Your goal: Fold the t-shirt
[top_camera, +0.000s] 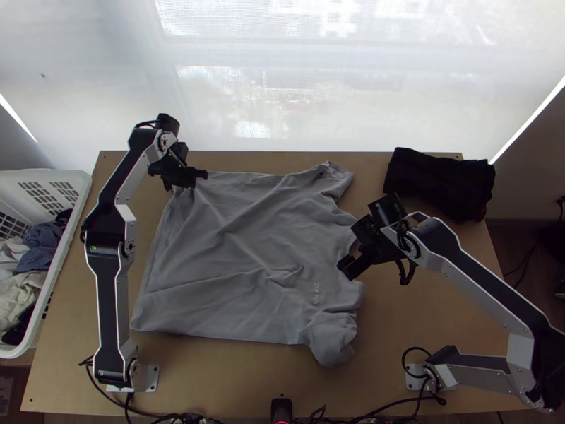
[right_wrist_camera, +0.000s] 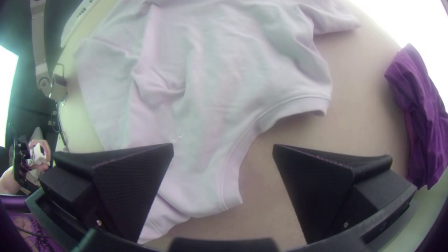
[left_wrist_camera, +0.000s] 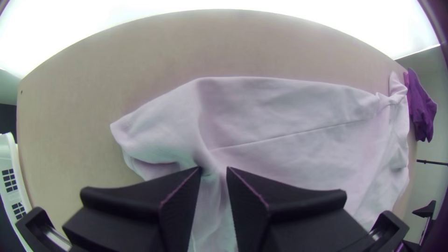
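One grey t-shirt lies spread, rumpled, mid-tabletop, below a pale, glowing backdrop. Right gripper hovers released near the neckline; whether left gripper, toward the far-left corner, grasps cloth, I cannot tell.

Top view: steeply downward, high above the left black, wide-fingered pincer and its right twin. Wrist views: close behind each pincer, left facing far edge, right facing leftward, sharing the grey cloth t-shirt between.
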You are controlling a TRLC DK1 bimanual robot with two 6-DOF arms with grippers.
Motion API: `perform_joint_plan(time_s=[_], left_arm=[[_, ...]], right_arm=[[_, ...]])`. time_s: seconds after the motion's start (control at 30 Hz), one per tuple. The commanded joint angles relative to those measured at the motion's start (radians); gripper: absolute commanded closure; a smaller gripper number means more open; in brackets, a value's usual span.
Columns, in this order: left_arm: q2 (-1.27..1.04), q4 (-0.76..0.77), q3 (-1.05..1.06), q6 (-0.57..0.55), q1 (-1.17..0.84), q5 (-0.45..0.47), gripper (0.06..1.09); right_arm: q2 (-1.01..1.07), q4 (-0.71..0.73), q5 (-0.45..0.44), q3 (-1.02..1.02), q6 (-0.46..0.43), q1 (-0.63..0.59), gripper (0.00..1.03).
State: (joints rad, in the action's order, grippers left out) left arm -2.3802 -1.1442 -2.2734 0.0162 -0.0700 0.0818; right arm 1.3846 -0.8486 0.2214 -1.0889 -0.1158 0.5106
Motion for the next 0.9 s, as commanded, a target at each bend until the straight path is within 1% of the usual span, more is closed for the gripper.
perform_joint_plan(time_s=[0.0,0.07,0.1,0.27,0.37,0.5,0.6,0.73,0.87], left_arm=[[-0.001,0.034,0.000,0.004,0.001,-0.005,0.94],[0.007,0.046,0.000,0.005,0.003,-0.010,1.04],[0.013,0.051,0.000,0.005,0.003,-0.013,1.05],[0.044,0.060,0.000,0.013,0.001,-0.030,1.05],[0.059,0.060,0.000,0.018,0.004,-0.040,1.05],[0.072,0.060,0.000,0.016,0.022,-0.042,1.05],[0.078,0.060,0.002,0.016,0.038,-0.042,1.05],[0.085,0.055,0.009,0.016,0.047,-0.042,1.05],[0.087,0.051,0.015,0.018,0.049,-0.042,1.05]], right_arm=[[-0.006,0.000,0.004,0.006,0.004,0.000,0.04],[-0.006,0.000,0.004,0.006,0.004,0.000,0.04],[-0.004,0.002,0.004,0.006,0.004,0.000,0.04],[0.025,0.048,0.001,-0.009,-0.002,-0.004,0.04],[0.097,0.154,-0.001,-0.054,-0.007,-0.060,0.04],[0.271,0.215,-0.001,-0.212,-0.002,-0.141,0.04],[0.404,0.243,-0.013,-0.347,-0.001,-0.176,0.05],[0.561,0.249,-0.025,-0.523,-0.012,-0.196,0.05],[0.677,0.249,-0.030,-0.669,-0.056,-0.193,0.05]])
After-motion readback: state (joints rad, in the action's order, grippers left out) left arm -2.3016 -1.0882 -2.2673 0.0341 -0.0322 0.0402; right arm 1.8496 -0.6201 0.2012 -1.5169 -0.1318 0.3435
